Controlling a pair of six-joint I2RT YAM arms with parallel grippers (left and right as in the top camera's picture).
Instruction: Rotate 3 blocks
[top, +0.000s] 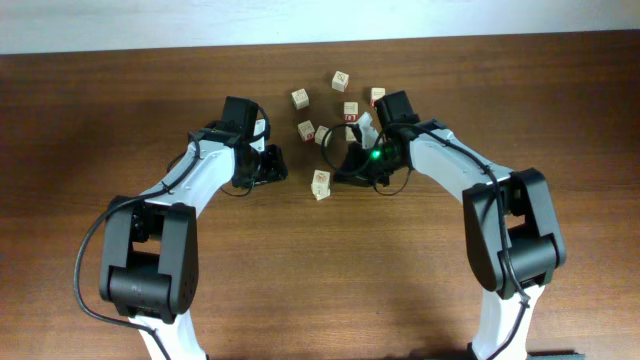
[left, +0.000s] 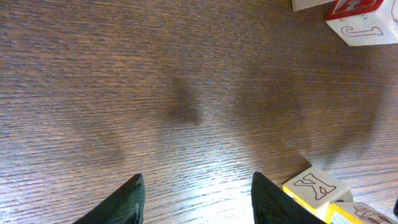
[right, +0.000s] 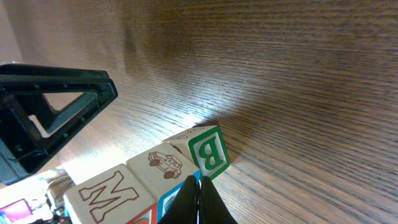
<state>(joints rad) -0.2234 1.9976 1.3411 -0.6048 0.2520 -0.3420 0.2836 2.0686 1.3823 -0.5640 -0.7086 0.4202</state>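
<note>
My left gripper (left: 198, 190): jaws apart, empty, just beside the yellow-sided K block (left: 314, 186).
My right gripper (right: 199, 198): closed on nothing, seemingly on the K block's far side.
Second yellow block (left: 357, 214): against the K block.
Risk: my near finger could have shoved the K block, not turned it.

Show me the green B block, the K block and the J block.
B block (right: 210, 157), right wrist view, on its green-lettered face.
K block (left: 314, 185), left wrist view, on its lettered top face.
J block (left: 364, 32), left wrist view, on its lettered face.
</note>
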